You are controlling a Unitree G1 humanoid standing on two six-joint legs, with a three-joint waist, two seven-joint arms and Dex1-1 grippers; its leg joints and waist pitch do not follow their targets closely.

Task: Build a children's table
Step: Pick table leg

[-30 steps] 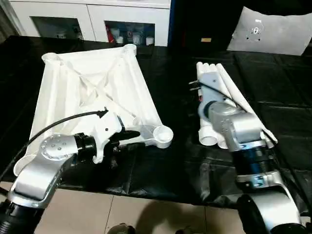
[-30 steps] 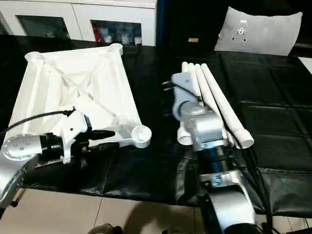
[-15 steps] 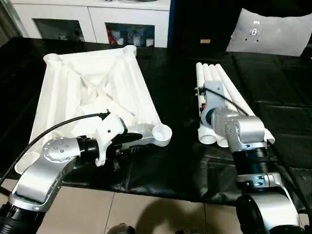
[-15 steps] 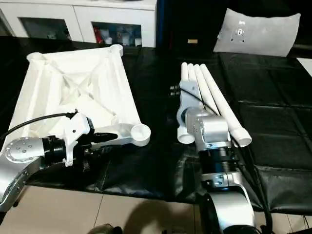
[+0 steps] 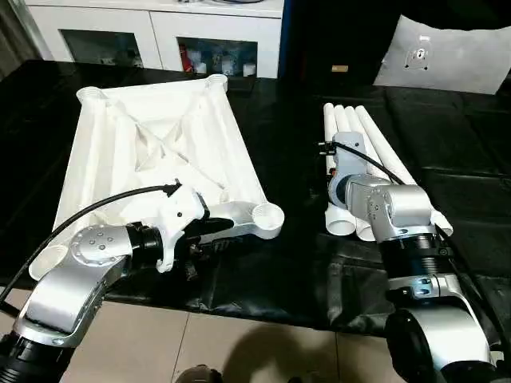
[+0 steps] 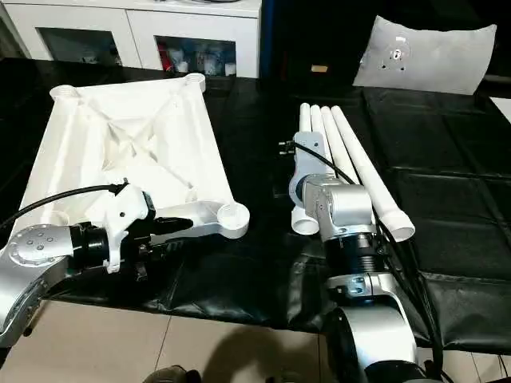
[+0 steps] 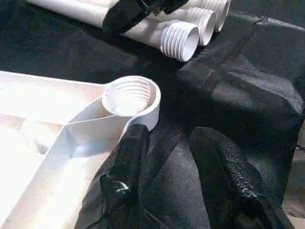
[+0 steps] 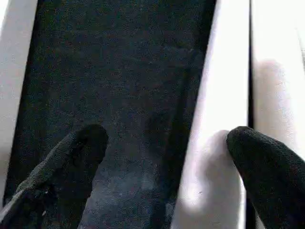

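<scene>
The children's table lies in parts on the black workbench. Its white top point(image 5: 152, 152) rests upside down on the left, ribs up, with a threaded corner socket point(image 5: 267, 215) at the near right. My left gripper point(image 5: 214, 233) sits low by that socket point(image 7: 129, 95), open, with black sheet in its gap; one finger point(image 7: 126, 162) lies against the top's edge. Several white legs point(image 5: 375, 152) lie side by side on the right, threaded ends point(image 7: 183, 38) toward me. Above them my right gripper point(image 8: 167, 143) stands open, one finger over a leg, the other over the sheet.
The black sheet point(image 5: 279, 271) covers the workbench up to its front edge, with tiled floor below. A white cabinet point(image 5: 160, 32) stands behind it. At the back right a pale grey cushion point(image 5: 447, 56) lies on the bench.
My right forearm has swung more upright and its wrist has slid a little nearer along the legs. The left arm holds its place. The camera has shifted slightly.
</scene>
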